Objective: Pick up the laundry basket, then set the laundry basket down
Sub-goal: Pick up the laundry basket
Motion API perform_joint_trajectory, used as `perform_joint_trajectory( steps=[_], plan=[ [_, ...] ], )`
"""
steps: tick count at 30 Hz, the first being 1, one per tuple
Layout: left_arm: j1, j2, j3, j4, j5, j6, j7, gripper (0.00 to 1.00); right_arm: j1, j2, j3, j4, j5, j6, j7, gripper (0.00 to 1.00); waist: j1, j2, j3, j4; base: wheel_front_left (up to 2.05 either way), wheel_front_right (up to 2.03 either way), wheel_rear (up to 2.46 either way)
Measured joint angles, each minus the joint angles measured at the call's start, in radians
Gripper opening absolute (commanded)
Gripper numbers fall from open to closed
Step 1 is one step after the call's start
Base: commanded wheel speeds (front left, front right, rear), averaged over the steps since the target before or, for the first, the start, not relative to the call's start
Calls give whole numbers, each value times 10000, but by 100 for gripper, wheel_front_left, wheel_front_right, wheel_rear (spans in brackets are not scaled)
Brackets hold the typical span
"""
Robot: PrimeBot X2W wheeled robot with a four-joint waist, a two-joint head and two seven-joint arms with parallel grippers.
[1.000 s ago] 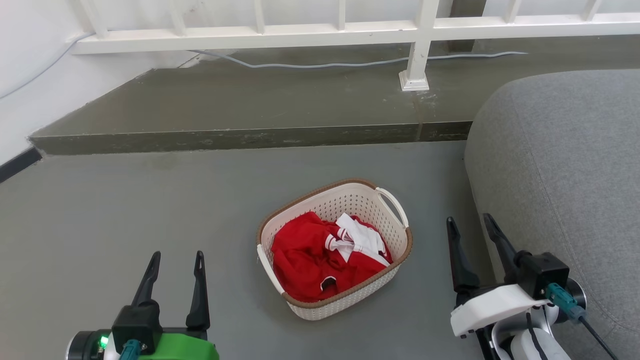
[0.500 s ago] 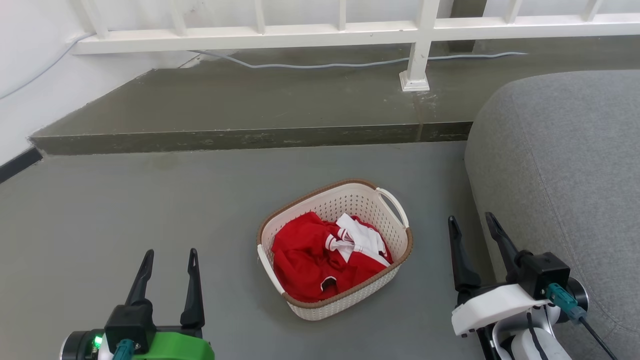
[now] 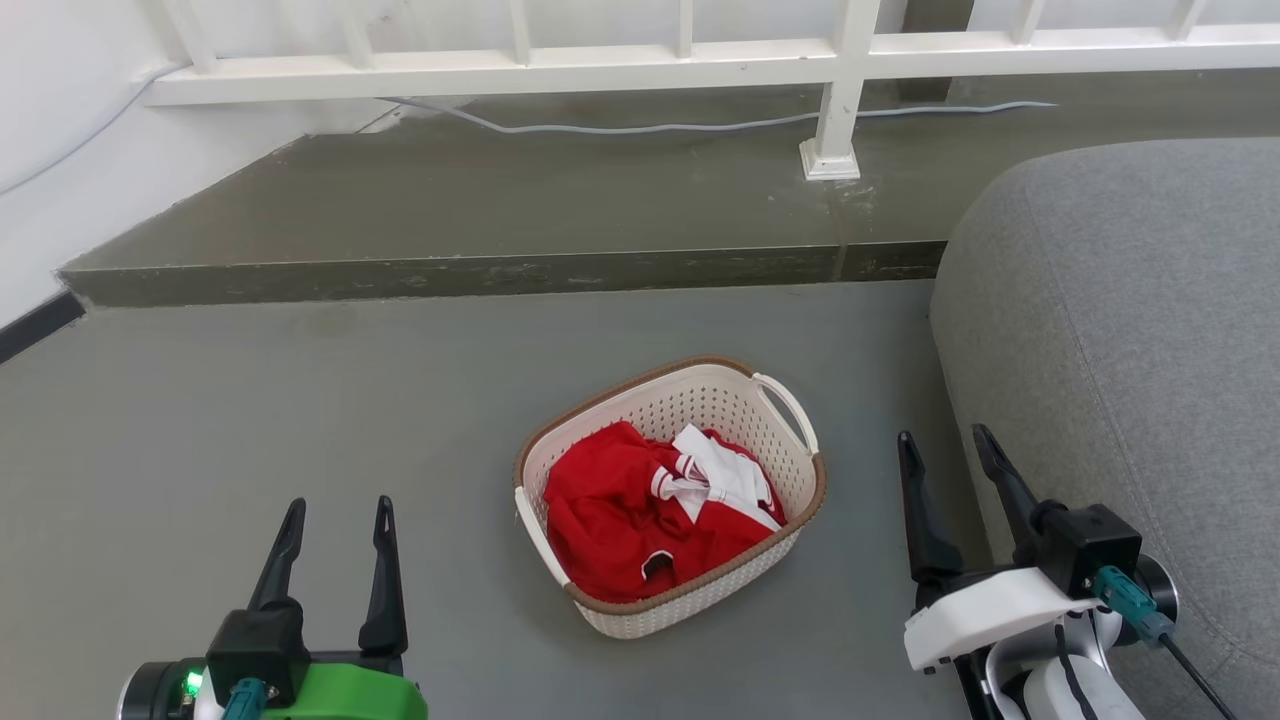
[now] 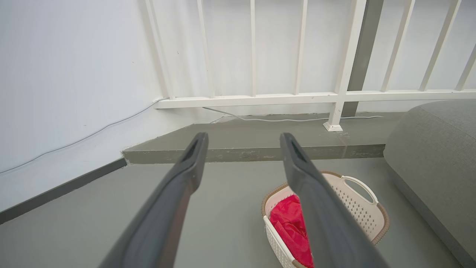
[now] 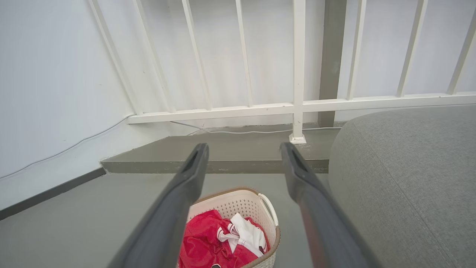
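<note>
Between both grippers sat the laundry basket [image 3: 660,618], long axis diag. near-left to far-right; right gripper [image 3: 941,435] nearer than left gripper [image 3: 340,502]; both spread wide, empty.

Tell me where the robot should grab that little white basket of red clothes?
Likely by the two white loop handles of the cream-white perforated plastic basket, which stick out past its brown rim: left gripper from the left onto the near handle, right gripper from the right onto the far handle. The basket sits turned, one handle toward each.
</note>
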Motion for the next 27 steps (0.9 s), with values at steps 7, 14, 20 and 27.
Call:
perform_joint_trajectory(
  steps=[7, 14, 20, 27],
  plan=[
    [0, -2, 27, -31, -2, -13, 0, 100, 0, 0, -6, -23, 0, 0, 0, 100, 0, 0, 74, -5, 0, 0, 0],
    [-4, -8, 153, -148, -10, -12, 0, 100, -12, 0, 8, -165, -4, 4, 0, 100, 0, 0, 396, -25, 0, 0, 0],
    [-72, -8, 267, -245, -222, -13, 0, 100, -116, 2, -226, -316, 2, 4, -2, 100, 0, 0, 877, -39, 0, 0, 0],
    [-634, -17, 270, -27, -359, -58, 0, 100, -698, 2, -451, -550, 4, 15, -2, 100, 0, 0, 1678, -48, 0, 0, 0]
  ],
)
